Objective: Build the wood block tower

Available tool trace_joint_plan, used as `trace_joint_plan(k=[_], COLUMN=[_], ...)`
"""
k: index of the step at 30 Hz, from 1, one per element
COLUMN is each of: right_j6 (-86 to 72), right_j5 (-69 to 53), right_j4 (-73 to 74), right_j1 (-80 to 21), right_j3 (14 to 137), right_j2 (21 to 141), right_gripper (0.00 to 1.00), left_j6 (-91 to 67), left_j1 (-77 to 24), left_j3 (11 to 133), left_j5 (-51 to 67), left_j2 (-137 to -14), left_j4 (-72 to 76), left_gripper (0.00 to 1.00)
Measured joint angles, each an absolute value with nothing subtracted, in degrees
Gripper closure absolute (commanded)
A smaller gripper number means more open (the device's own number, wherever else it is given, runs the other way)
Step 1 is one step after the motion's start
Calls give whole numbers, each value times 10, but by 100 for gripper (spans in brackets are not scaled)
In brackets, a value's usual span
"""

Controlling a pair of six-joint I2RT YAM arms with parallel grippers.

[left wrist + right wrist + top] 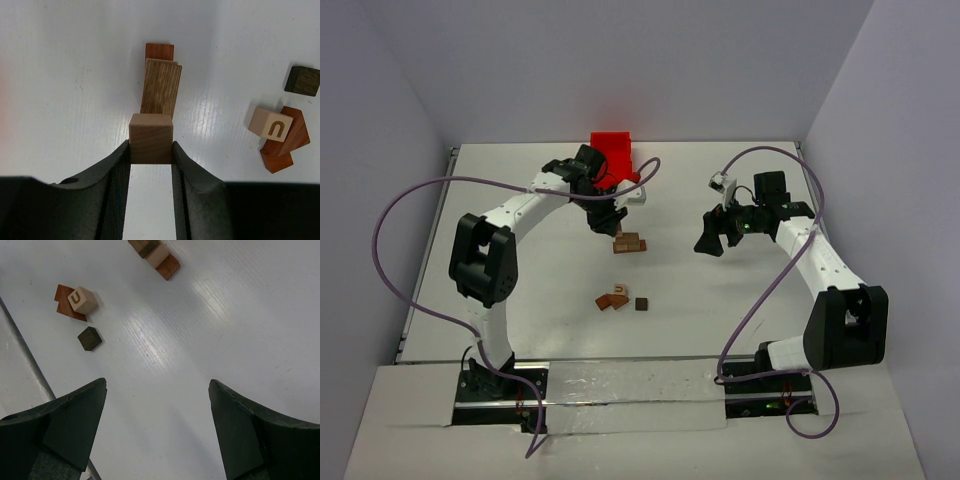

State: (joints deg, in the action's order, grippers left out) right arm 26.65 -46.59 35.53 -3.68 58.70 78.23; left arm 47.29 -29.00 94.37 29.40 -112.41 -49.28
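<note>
My left gripper (pixel 151 150) clamps a tan cube (pixel 151 134) by the barely begun wood block tower (pixel 161 87). The right gripper (pixel 157 386) gapes empty. The U cube (pixel 270 125), dark cube (pixel 302 80) and reddish pieces (pixel 289 142) wait.

Tower, top view: wood block tower (pixel 630 243) too small to count blocks or courses.
Tower, right wrist view: cut by the top edge at 12 o'clock; its brown end piece only partly in frame.
Oak plank (pixel 161 90): near end behind the tan cube (pixel 151 138); what is under it only partly seen.
Reddish block (pixel 160 51): at 12 o'clock, only its far end clears the plank.
Red-brown pieces (pixel 282 145): at 3 o'clock, partly under the lettered cube (pixel 270 125); shapes unclear.
Red bin (pixel 613 155): near side behind the left arm (pixel 530 203).
</note>
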Motion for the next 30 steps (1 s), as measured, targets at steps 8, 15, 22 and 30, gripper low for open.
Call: trace_joint_plan(k=[8,15,22,30], right_j6=[267,271,276,280], right_j5=[-467,-467,-467,-469], right_j4=[356,356,356,356], right_j1=[-37,-37,-37,-37], right_j3=[587,587,587,587], right_j2=[789,790,790,791], right_gripper=[11,10,10,10], left_j6=[488,503,512,517], left_j1=[-304,-312,-313,-321], left_j3=[945,947,956,956], left_j5=[287,276,268,261], left_j2=[-1126,-1134,-1142,-1143], left_j4=[-496,-496,-498,-498], left_gripper=[73,70,65,62])
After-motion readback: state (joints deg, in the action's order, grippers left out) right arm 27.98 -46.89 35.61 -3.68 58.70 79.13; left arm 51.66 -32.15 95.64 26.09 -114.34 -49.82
